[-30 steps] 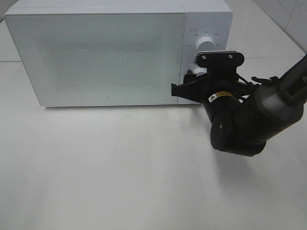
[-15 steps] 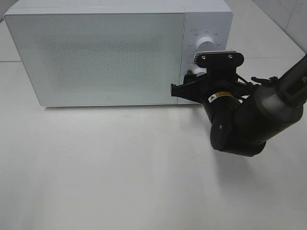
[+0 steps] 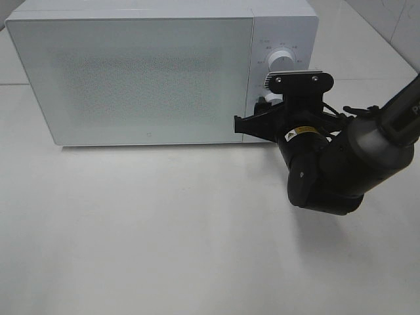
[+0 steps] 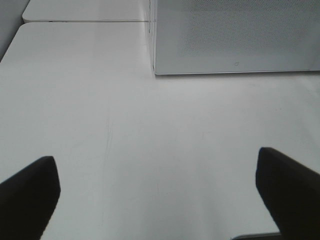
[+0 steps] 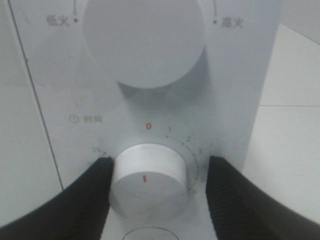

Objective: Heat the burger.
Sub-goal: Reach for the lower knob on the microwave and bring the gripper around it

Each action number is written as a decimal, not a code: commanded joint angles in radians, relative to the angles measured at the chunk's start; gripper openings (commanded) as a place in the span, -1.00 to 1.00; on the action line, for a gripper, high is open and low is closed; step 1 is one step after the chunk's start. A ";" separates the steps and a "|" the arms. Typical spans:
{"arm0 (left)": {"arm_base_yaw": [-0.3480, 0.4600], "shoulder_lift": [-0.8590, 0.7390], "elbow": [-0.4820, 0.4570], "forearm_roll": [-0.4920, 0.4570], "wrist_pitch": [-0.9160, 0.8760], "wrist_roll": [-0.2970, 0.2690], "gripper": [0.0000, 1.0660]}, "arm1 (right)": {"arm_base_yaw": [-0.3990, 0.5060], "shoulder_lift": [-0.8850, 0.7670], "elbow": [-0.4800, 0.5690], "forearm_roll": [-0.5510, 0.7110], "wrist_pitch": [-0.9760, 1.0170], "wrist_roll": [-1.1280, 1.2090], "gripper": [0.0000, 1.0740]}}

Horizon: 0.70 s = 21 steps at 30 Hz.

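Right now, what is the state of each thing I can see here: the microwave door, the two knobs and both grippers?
microwave door, shut.
timer knob, red mark pointing at 0.
upper knob, setting cannot be read.
right gripper, open, one finger on each side of the timer knob, not clamped on it.
left gripper, open, holding nothing.
burger, not in view in any picture.

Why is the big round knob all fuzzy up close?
Right wrist view: the upper knob is soft, probably too near the lens, while the timer knob is clearer. Left wrist view: the left fingers are dark blurs. Exterior high view: everything looks sharp.
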 commanded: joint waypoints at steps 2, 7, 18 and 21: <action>0.002 -0.023 -0.001 -0.003 0.002 -0.005 0.87 | -0.006 -0.003 -0.015 -0.021 -0.030 -0.014 -0.26; 0.002 -0.023 -0.001 -0.003 0.002 -0.005 0.87 | -0.006 -0.003 -0.015 -0.021 -0.027 -0.029 -0.79; 0.002 -0.023 -0.001 -0.003 0.002 -0.005 0.87 | -0.006 -0.003 -0.015 -0.029 -0.023 -0.059 -1.00; 0.002 -0.023 -0.001 -0.003 0.002 -0.005 0.87 | -0.006 -0.003 -0.015 -0.032 -0.024 -0.060 -1.00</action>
